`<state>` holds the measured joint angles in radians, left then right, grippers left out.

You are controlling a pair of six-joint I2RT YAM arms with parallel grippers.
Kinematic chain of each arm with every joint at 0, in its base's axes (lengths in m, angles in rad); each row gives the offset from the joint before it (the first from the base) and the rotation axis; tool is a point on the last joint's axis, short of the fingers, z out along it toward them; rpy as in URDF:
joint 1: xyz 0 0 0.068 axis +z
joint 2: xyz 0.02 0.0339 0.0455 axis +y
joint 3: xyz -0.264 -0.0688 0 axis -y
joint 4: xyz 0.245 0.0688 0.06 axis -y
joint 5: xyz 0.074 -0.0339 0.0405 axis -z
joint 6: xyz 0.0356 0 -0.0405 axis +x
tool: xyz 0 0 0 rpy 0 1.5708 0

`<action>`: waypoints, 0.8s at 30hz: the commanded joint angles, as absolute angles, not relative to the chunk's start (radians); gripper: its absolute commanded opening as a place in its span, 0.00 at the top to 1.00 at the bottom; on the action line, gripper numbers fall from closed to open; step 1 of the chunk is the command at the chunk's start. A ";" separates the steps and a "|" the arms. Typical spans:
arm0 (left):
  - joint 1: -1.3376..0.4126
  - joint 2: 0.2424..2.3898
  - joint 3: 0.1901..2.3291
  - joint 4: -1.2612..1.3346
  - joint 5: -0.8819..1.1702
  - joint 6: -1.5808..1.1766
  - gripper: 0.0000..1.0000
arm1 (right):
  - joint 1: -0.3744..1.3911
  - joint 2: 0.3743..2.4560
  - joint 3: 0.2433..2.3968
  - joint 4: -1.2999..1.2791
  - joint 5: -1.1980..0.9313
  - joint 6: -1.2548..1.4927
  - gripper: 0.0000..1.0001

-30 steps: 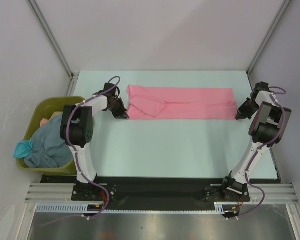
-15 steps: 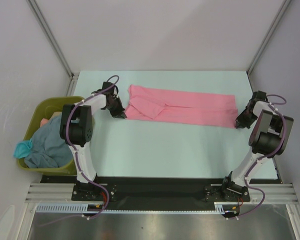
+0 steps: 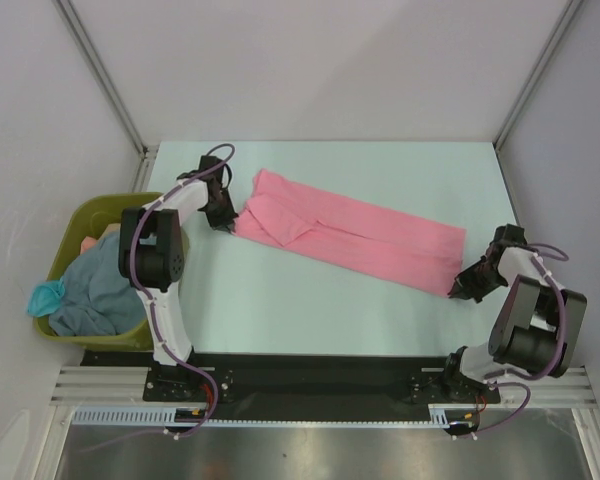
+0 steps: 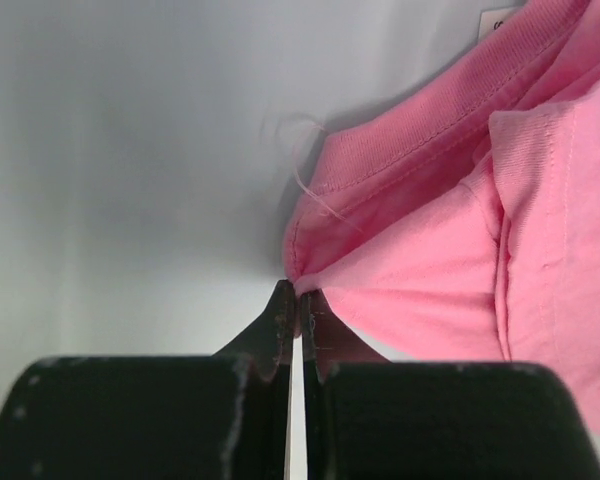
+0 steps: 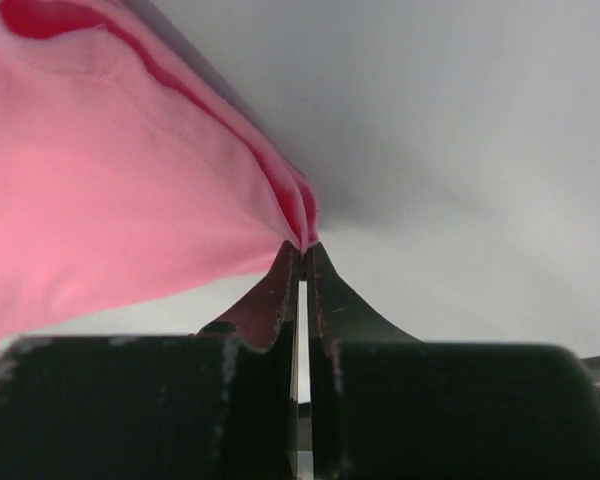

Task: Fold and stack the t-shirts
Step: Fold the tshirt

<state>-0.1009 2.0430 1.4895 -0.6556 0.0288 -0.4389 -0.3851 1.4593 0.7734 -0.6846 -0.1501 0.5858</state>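
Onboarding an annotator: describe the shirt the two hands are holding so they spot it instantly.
On the pale green table, a folded strip stretches diagonally between the arms: the pink t-shirt. The left hand pinches its far-left end, the right hand its near-right end. It alone is spread out; the other shirts are heaped in the olive bin.

A robotics lab test cell: plain white panels on metal posts enclose a pale green table, and two cabled robot arms are bolted to an aluminium rail.
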 commanded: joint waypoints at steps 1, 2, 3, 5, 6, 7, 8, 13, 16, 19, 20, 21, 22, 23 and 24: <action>-0.074 2.020 1.542 -0.724 -0.124 -0.345 1.00 | -0.320 1.329 0.738 -0.741 -0.196 0.640 1.00; -0.074 2.017 1.548 -0.733 -0.147 -0.339 1.00 | -0.295 1.290 0.721 -0.741 -0.201 0.662 0.99; -0.075 2.014 1.552 -0.739 -0.179 -0.331 1.00 | -0.267 1.269 0.710 -0.749 -0.198 0.670 0.95; -0.074 2.006 1.560 -0.758 -0.215 -0.316 0.94 | -0.200 1.231 0.684 -0.770 -0.183 0.683 0.87; -0.075 1.990 1.565 -0.765 -0.244 -0.311 0.88 | -0.195 1.214 0.672 -0.770 -0.187 0.680 0.77; -0.075 1.976 1.563 -0.772 -0.253 -0.304 0.82 | -0.196 1.197 0.683 -0.781 -0.189 0.669 0.74; -0.075 1.962 1.566 -0.778 -0.261 -0.302 0.68 | -0.189 1.186 0.705 -0.825 -0.175 0.657 0.71; -0.078 1.862 1.546 -0.810 -0.239 -0.319 0.49 | -0.141 1.172 0.894 -0.975 -0.020 0.532 0.39; -0.087 1.801 1.513 -0.819 -0.218 -0.330 0.48 | -0.051 1.212 1.001 -0.893 -0.009 0.451 0.17; -0.107 1.717 1.465 -0.808 -0.184 -0.342 0.48 | 0.041 1.354 1.132 -0.796 -0.031 0.387 0.12; -0.110 1.698 1.450 -0.802 -0.137 -0.348 0.48 | 0.063 1.397 1.176 -0.731 -0.037 0.373 0.14; -0.112 1.675 1.416 -0.795 -0.103 -0.356 0.48 | 0.095 1.449 1.262 -0.700 -0.046 0.355 0.16; -0.112 1.654 1.395 -0.775 -0.068 -0.365 0.50 | 0.116 1.536 1.316 -0.671 -0.067 0.336 0.18; -0.113 1.604 1.370 -0.758 -0.002 -0.368 0.51 | 0.135 1.587 1.359 -0.605 -0.084 0.283 0.19; -0.120 1.577 1.320 -0.727 0.033 -0.380 0.51 | 0.170 1.676 1.450 -0.550 -0.139 0.229 0.21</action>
